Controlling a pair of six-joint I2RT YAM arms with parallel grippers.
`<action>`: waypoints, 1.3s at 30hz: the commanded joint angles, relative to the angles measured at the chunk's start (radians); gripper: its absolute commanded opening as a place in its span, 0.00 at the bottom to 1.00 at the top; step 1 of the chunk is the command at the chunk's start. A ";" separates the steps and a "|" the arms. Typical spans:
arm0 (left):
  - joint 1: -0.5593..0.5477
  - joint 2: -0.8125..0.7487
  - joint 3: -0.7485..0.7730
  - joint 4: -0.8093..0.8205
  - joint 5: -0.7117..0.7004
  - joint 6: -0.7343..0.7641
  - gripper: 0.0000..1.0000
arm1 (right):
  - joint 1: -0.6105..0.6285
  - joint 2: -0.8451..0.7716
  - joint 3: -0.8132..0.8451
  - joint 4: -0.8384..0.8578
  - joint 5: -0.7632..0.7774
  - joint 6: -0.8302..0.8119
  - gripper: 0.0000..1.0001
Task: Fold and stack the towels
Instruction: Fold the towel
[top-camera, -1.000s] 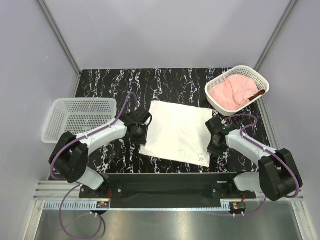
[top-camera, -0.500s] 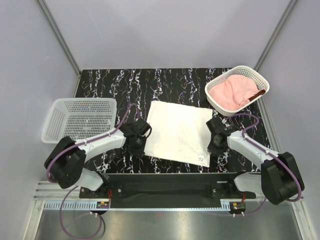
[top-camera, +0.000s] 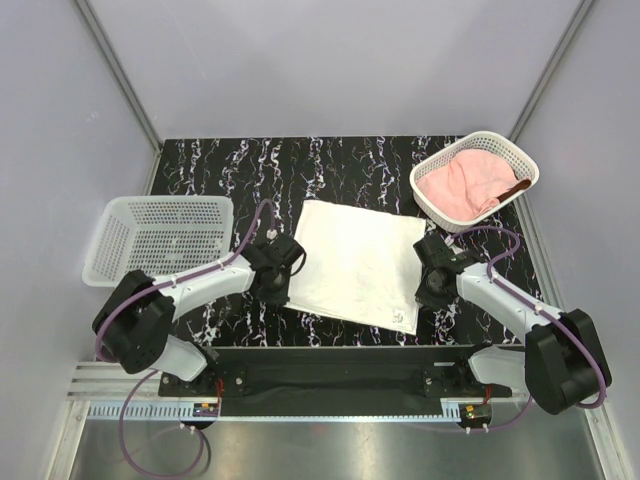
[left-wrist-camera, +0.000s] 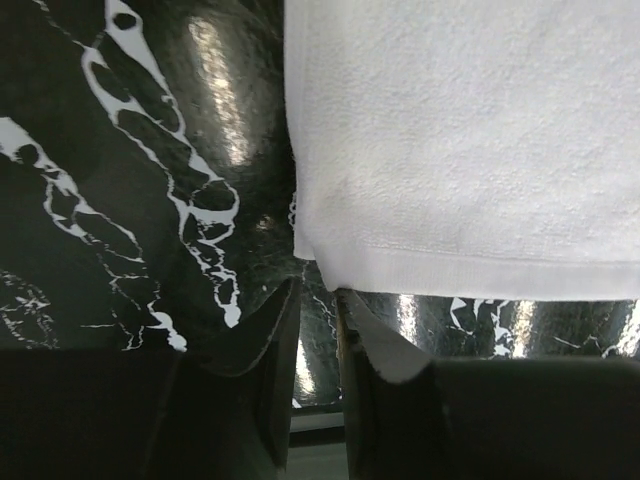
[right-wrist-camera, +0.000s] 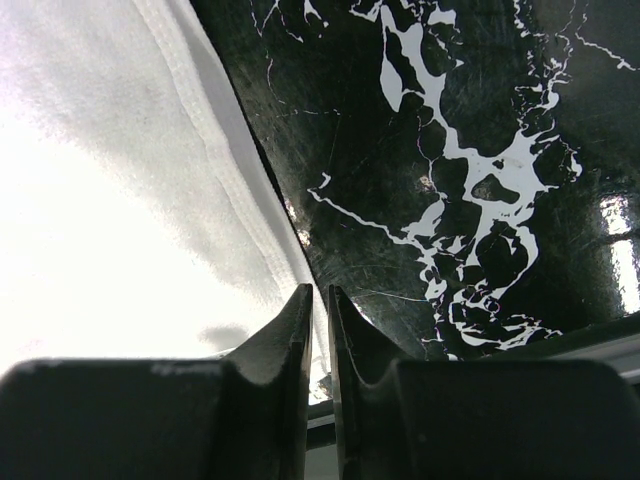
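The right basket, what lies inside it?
A crumpled pink towel fills the right basket; a brown towel edge peeks out beside it. The rest underneath is covered.

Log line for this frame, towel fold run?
white towel: spread flat | left gripper: jaws slightly apart at its near-left corner | right gripper: at near-right edge, grip unclear | pink towel: in basket

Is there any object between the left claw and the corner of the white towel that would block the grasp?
Nothing visible does. In the left wrist view the left claw sits just short of the near corner of the white towel, with only bare marble table between them. The white mesh basket stands off to the left.
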 joint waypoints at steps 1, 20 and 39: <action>-0.001 -0.011 0.043 -0.030 -0.114 -0.030 0.26 | 0.003 -0.026 0.011 0.021 0.023 -0.001 0.18; -0.001 -0.069 0.060 -0.003 -0.049 -0.014 0.36 | 0.003 -0.026 0.011 0.028 0.019 -0.007 0.18; -0.017 0.003 0.052 -0.029 -0.175 -0.054 0.20 | 0.003 -0.058 0.005 0.024 0.020 -0.007 0.18</action>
